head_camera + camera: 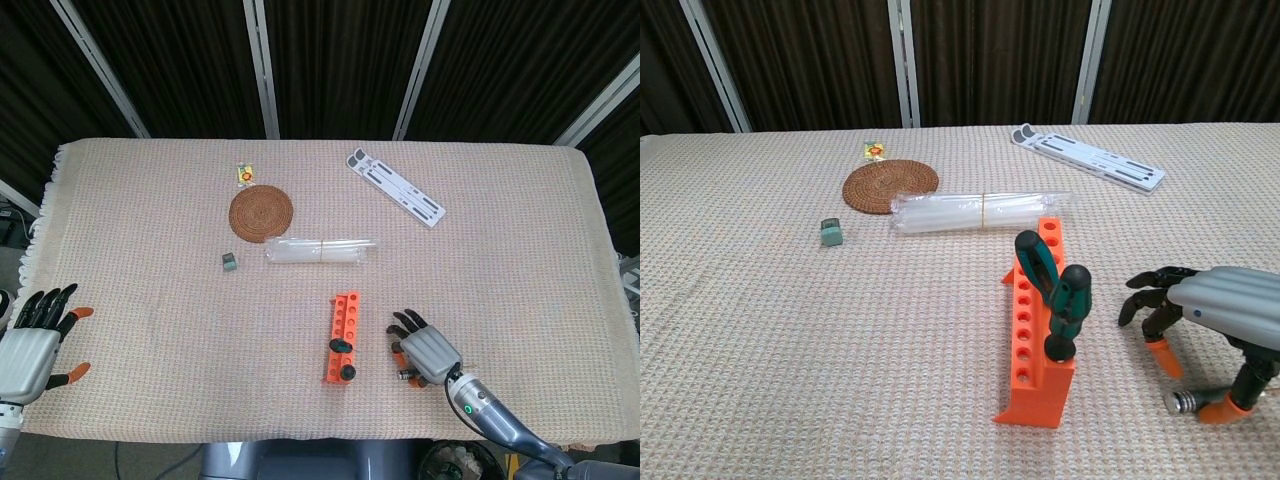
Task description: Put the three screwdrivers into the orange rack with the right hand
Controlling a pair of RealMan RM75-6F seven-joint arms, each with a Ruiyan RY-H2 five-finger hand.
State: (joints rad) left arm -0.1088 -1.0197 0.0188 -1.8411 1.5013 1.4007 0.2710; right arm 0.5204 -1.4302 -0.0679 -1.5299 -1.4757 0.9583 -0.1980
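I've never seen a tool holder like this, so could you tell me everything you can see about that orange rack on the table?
The orange rack looks like moulded plastic: a long narrow block with two rows of round holes along its sloping top and a flared foot. It stands on the woven cloth, just left of the right hand, not touching it. Two screwdrivers with dark teal-black handles stand tilted in its near-end holes.
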